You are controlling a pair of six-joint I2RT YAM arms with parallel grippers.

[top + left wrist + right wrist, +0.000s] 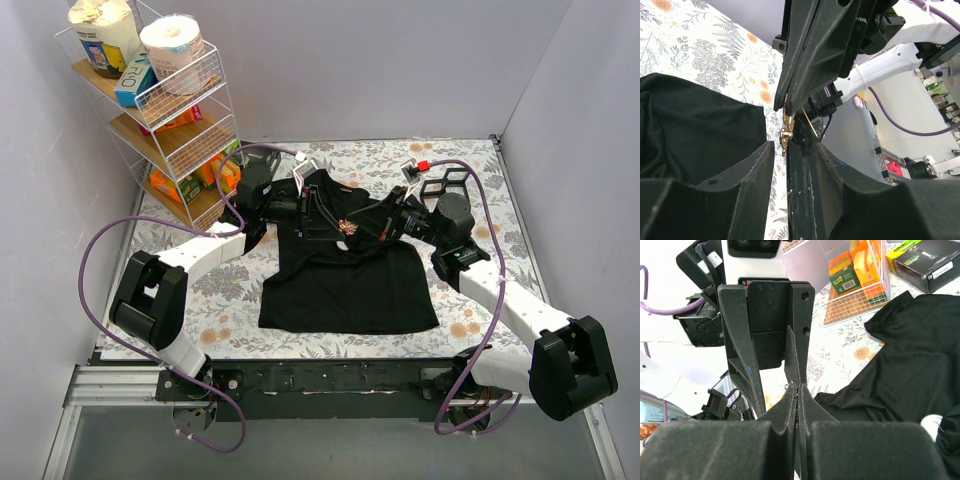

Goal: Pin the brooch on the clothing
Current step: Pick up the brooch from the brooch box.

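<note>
brooch (785,129): small, gold-toned, knobbly, with a thin slanted pin. I see it over the upper part of the T-shirt (350,285), toward the table (230,290) far edge.
right gripper (797,402): pressed together, pinching the brooch.
left gripper (328,220): spread, just beside the brooch.
T-shirt: black, upper part rumpled.

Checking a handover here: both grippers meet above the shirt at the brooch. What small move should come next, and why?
Probably close the left gripper on the brooch. The right gripper is shut on the brooch, while the left one's jaws stand apart, so the left looks ready to take it from the right.
</note>
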